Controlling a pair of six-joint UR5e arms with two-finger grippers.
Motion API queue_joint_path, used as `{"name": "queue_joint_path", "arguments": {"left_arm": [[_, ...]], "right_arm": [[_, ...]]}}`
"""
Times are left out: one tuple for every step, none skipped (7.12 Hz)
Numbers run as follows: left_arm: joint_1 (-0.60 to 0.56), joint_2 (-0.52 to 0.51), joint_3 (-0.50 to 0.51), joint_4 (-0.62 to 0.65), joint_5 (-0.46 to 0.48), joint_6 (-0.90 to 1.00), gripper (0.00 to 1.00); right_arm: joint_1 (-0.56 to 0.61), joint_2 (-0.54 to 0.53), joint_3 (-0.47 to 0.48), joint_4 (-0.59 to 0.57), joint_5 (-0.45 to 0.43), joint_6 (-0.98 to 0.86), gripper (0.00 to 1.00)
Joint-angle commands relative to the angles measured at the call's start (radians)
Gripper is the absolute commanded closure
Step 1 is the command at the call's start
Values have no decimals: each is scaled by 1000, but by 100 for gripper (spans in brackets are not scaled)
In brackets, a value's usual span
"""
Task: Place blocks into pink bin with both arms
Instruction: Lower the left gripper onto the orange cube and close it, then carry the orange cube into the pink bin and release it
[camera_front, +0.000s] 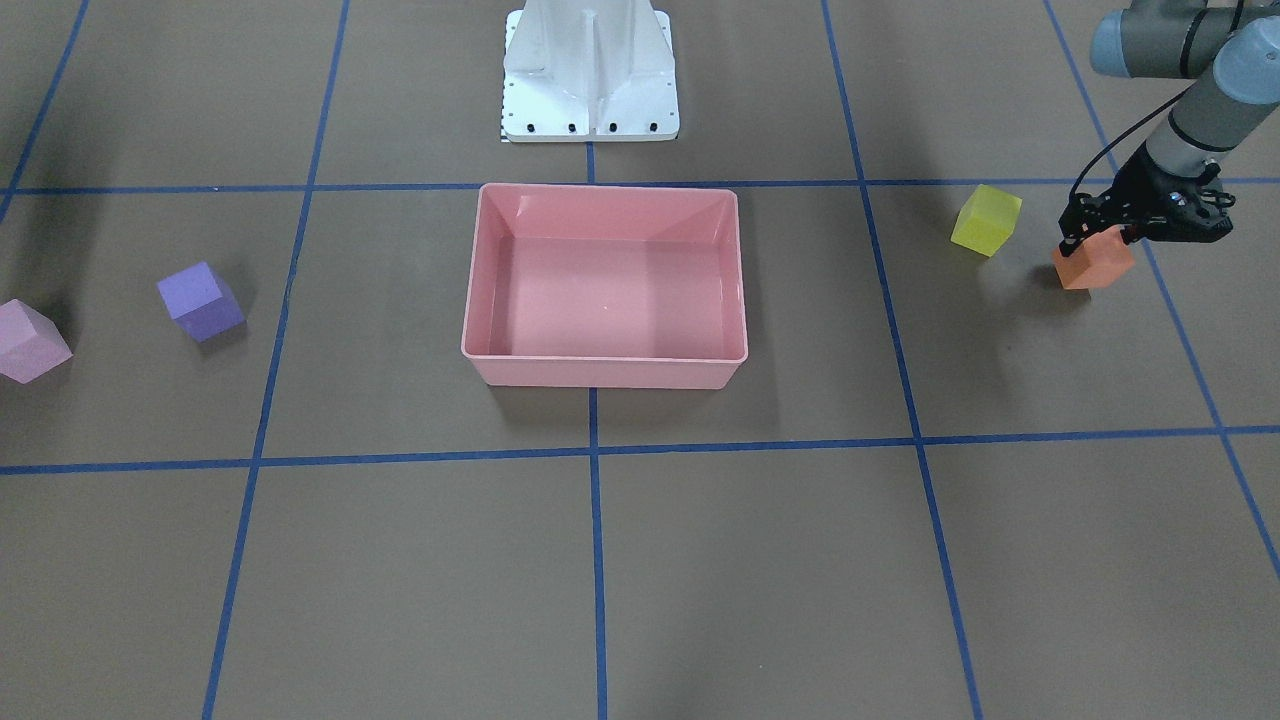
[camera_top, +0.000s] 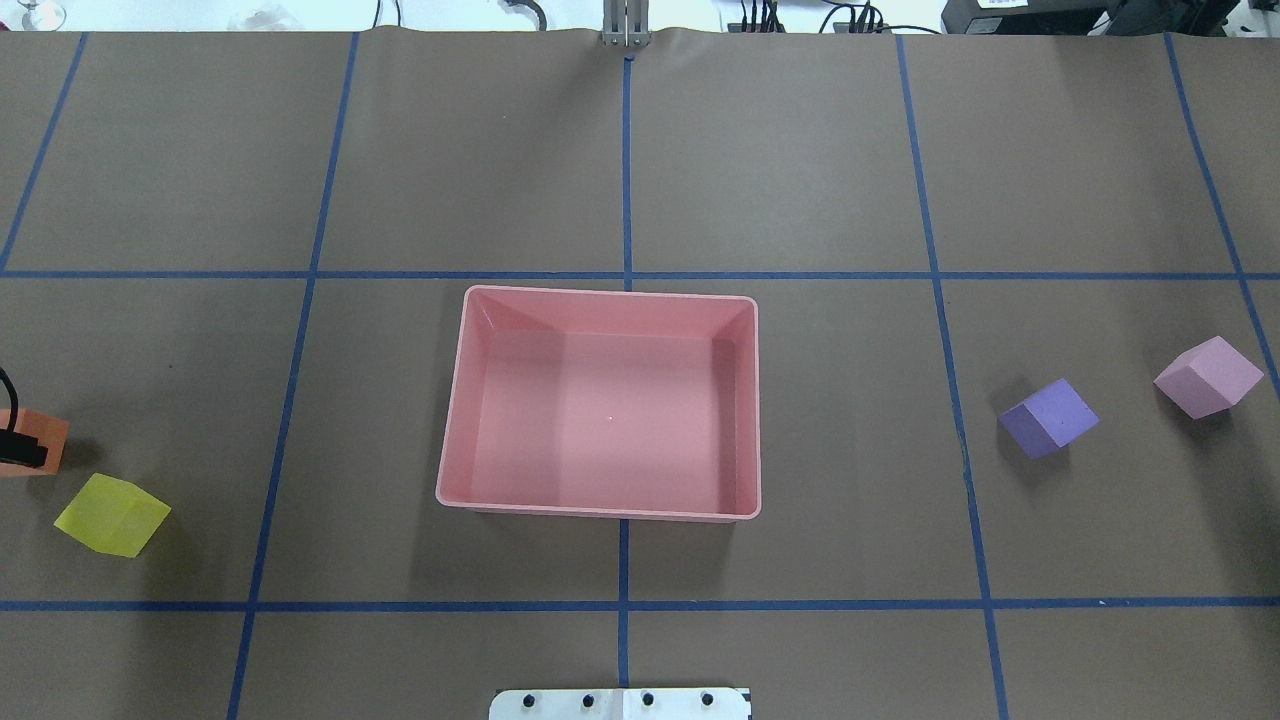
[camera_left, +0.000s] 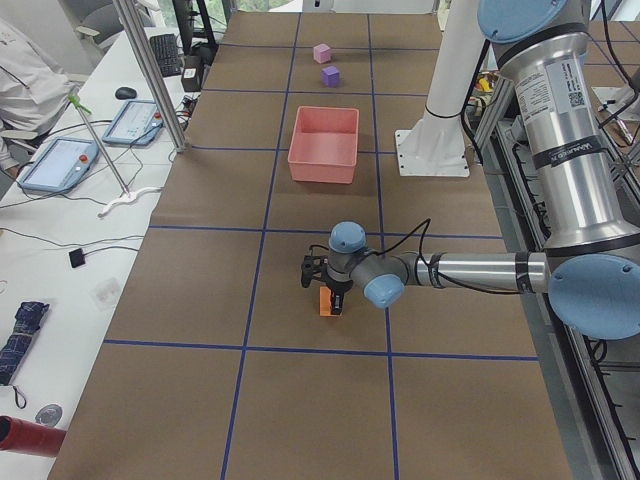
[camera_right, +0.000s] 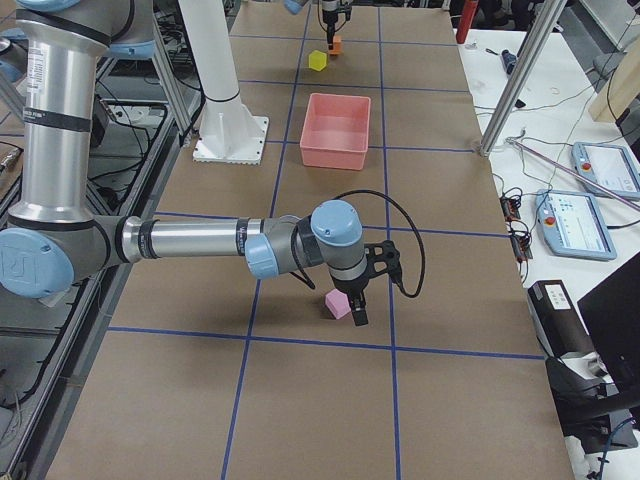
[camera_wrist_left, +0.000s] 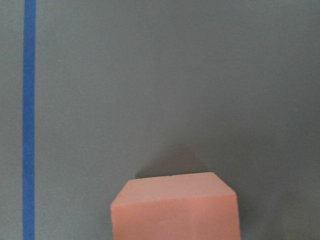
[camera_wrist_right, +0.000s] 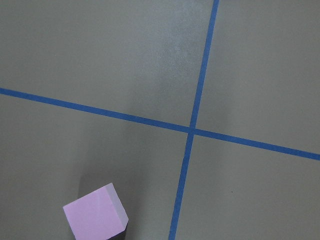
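Observation:
The pink bin (camera_front: 605, 187) (camera_top: 600, 291) stands empty at the table's middle. My left gripper (camera_front: 1097, 242) is shut on the orange block (camera_front: 1095, 265) (camera_wrist_left: 175, 207), low over the table at my far left. The yellow block (camera_front: 986, 220) (camera_top: 112, 514) lies just beside it. The purple block (camera_front: 200, 300) (camera_top: 1048, 418) and the light pink block (camera_front: 30, 340) (camera_top: 1208, 376) (camera_wrist_right: 95, 217) lie on my right side. My right gripper (camera_right: 357, 310) shows only in the exterior right view, high above the light pink block (camera_right: 338, 303). It is open.
The white base pedestal (camera_front: 590, 70) stands behind the bin. Blue tape lines (camera_top: 625, 275) grid the brown table. An operators' bench with tablets (camera_right: 600, 170) and an aluminium post (camera_right: 520, 70) runs along the table's far edge.

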Motion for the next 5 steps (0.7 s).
{"name": "queue_joint_path", "arguments": {"left_arm": [[-72,-116,-114,137,-40,10,77],[-72,-254,-204,386,-37,10,77],[-69,-397,-251,587,-30,7,77],[-54,-501,-256,671,-30,-11,77],[1,-593,-253,719,-28,-51,77]], "right_arm": [[-2,3,1,0,1,4,0],[-2,6,3,0,5,5,0],[-2,8,3,0,16,23,0],[-2,11,3,0,28,39,0],[-6,12,7,0,34,69,0]]}}
